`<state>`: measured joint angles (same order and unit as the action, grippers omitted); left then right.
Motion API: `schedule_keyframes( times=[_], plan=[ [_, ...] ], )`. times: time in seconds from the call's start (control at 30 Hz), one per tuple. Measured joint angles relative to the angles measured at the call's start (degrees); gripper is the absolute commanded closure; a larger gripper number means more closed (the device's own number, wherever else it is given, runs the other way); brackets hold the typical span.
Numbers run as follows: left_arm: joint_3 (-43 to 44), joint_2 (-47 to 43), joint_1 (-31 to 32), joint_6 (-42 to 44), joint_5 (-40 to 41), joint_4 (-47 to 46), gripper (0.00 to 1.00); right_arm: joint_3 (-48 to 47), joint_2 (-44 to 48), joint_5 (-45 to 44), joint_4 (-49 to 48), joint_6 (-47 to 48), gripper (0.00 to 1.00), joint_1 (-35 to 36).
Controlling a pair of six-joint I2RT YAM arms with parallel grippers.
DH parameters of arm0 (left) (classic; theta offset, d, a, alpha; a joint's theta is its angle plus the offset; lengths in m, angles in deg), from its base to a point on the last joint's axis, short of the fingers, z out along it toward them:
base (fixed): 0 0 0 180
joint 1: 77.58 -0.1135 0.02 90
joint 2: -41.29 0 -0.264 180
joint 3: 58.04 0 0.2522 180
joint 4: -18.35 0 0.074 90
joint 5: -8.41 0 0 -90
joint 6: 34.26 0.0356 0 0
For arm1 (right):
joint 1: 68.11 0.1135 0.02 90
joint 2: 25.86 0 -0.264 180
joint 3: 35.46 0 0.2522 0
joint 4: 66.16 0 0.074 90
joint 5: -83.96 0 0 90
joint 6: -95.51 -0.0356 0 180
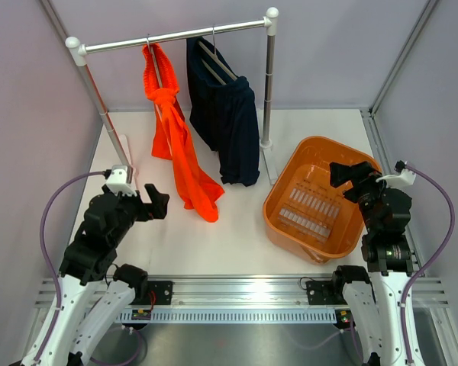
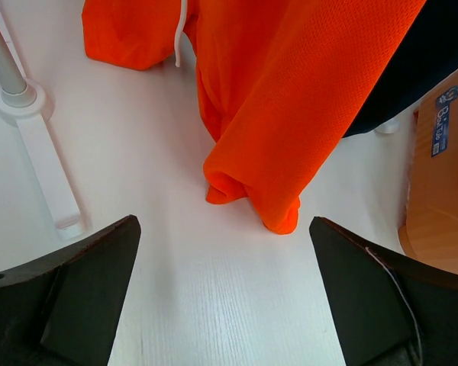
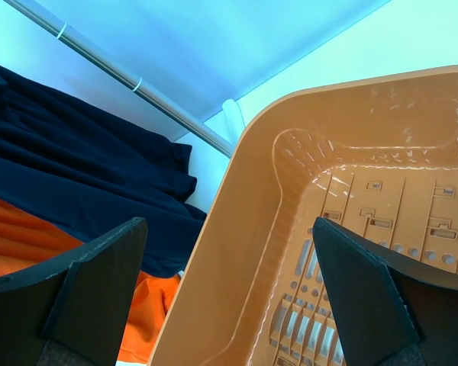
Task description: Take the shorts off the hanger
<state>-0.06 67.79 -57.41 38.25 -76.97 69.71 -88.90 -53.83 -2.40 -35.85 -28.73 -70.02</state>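
The left tool (image 2: 223, 225) is hovering well above the white tabletop (image 2: 175, 297), its fingers standing wide apart and gripping nothing. Just ahead of it, the orange shorts (image 2: 290, 99) are hanging down, and their folded hem appears to be resting on the tabletop. A white drawstring is dangling near their upper edge. Ahead and to the left of this tool, the white foot of the rack (image 2: 38, 145) is lying flat. To its right, the orange basket (image 2: 435, 206) is showing a small blue label (image 2: 445, 120). The label's writing seems to begin with "Be", and the rest is too small to read.

The right tool (image 3: 229, 223) is hanging above the basket. Its fingers are also spread apart and empty. Ahead and to the left of it, past the basket's rim, the navy shorts (image 3: 69, 152) are hanging, with orange cloth showing below them.

Farther from both tools, the two pairs of shorts are hanging side by side from the rack's top rail. A hanger (image 1: 216, 61) is showing above the navy waistband.
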Motion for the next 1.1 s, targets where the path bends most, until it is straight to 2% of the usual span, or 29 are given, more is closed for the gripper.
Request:
schedule_keyframes(
  times=[0.2, 0.4, 0.7, 0.9, 1.1],
  plan=[
    [2.4, 3.7, 0.0, 0.2, 0.0, 0.1, 0.01, -1.0, 1.0, 0.0, 2.1, 0.8, 0.01, 0.0],
    [14.8, 11.0, 0.0, -0.8, -0.9, -2.7, 0.01, -1.6, 1.3, 0.1, 3.3, 1.0, 0.01, 0.0],
    [30.4, 21.3, 0.0, -3.3, 1.3, -12.3, 0.05, -2.3, 0.7, 1.6, 3.4, 1.0, 0.00, 0.0],
    [39.3, 31.5, 0.0, -3.7, 4.6, -19.3, 0.05, -3.9, -0.2, 3.6, 3.8, 1.0, 0.01, 0.0],
    [51.0, 45.4, 0.0, -2.1, 9.1, -21.3, 0.06, -6.6, -0.9, 4.9, 5.0, 1.0, 0.01, 0.0]
  ],
)
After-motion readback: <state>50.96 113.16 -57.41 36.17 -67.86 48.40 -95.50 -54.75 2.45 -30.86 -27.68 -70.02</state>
